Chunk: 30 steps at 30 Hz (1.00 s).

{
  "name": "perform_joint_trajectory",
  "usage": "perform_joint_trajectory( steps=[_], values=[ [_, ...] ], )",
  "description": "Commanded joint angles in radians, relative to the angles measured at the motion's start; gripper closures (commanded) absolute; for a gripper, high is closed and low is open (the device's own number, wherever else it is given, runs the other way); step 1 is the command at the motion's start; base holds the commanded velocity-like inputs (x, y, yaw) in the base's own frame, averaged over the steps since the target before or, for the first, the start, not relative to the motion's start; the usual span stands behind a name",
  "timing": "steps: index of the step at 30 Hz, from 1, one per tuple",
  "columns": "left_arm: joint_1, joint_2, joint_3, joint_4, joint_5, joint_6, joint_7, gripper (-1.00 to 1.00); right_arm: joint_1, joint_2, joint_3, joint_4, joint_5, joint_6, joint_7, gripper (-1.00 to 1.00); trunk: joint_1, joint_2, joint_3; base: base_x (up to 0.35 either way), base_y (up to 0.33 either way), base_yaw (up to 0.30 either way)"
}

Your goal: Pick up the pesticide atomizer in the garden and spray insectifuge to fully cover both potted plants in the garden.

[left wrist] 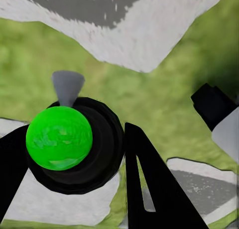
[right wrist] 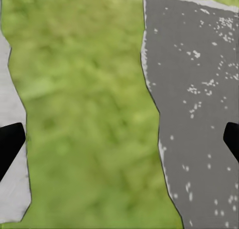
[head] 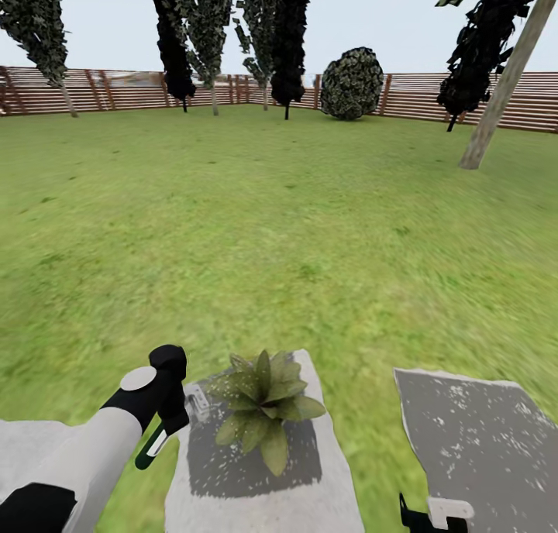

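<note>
Left end effector [left wrist: 74, 154] clamped on pesticide atomizer [left wrist: 67, 141] just left of potted plant [head: 263, 409] (on stepping stone [head: 310, 486]). Right end effector [right wrist: 119, 141] fingers apart over lawn [right wrist: 84, 114].

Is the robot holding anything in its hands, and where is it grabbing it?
Yes. The left end effector grips the pesticide atomizer around its dark body, fingers on either side. The right end effector is open over grass and stone, holding nothing.

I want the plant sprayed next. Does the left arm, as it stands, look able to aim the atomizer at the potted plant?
Probably yes. The left gripper holds the pesticide atomizer right beside the potted plant on its stepping stone, with nothing between them.
</note>
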Motion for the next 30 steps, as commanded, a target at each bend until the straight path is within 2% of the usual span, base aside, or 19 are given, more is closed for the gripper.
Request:
perform_joint_trajectory(
  steps=[1,5,16,24,30],
  values=[
    [0.0,0.001,-0.004,-0.001,-0.003,0.01,-0.008,1.0,-0.001,0.0,-0.007,0.001,0.011,-0.003,-0.004,-1.0,0.0,0.0,-0.001,0.0,0.0,0.267],
    [0.0,0.002,-0.006,0.002,-0.003,0.01,-0.008,1.0,-0.001,-0.001,-0.007,0.001,0.011,-0.003,-0.004,-1.0,0.0,0.0,-0.001,0.084,0.0,0.025],
    [0.002,0.002,-0.008,0.004,-0.002,0.01,-0.008,1.0,-0.001,-0.001,-0.007,0.001,0.011,-0.003,-0.004,-1.0,0.0,0.0,-0.001,0.259,-0.071,0.001],
    [0.005,0.002,-0.008,0.004,-0.003,0.01,-0.008,1.0,-0.001,-0.001,-0.007,0.001,0.011,-0.003,-0.004,-1.0,0.0,0.0,-0.001,-0.084,-0.185,0.0],
    [0.006,0.003,-0.008,0.009,-0.004,0.01,-0.009,1.0,-0.001,-0.001,-0.007,0.001,0.011,-0.003,-0.004,-1.0,0.0,0.0,-0.001,-0.034,-0.028,0.092]
  ],
)
